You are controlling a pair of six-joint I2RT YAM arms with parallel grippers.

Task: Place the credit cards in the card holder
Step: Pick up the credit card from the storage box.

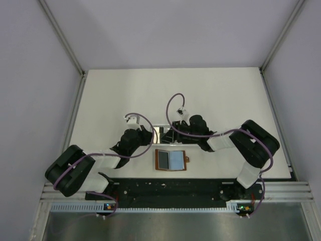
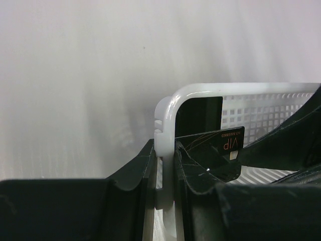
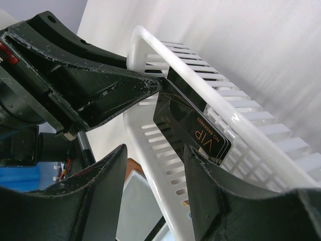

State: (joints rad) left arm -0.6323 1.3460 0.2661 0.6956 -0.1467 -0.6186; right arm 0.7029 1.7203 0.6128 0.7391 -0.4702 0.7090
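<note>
Credit cards [image 3: 193,125] are leaning inside the white basket [image 2: 241,88], which is sitting near the middle of the tabletop [image 1: 225,95], while the card holder [image 1: 172,159] is lying open between the basket and the near edge. I am clamping my left gripper [image 2: 164,150] on the basket's rim at a corner. My right gripper [image 3: 155,155] is standing with its jaws apart around the slotted wall, closed on nothing. As I judge it, the main risk is that I am lining up so close to that wall that closing would pinch plastic along with a card, or catch several cards at once, since they are lying stacked. The thin glossy card could also slide out of a shallow pinch, and any pull on the wall could twist the basket in my left grip. The top view is showing the holder's bluish pockets facing up and both arms meeting at the basket, and it is showing cards between the grippers. The left wrist view is showing the rim clamp and a card's lettering. Only the right wrist view is showing my open jaws, the stacked card edges, and a brown sliver of the holder below.
</note>
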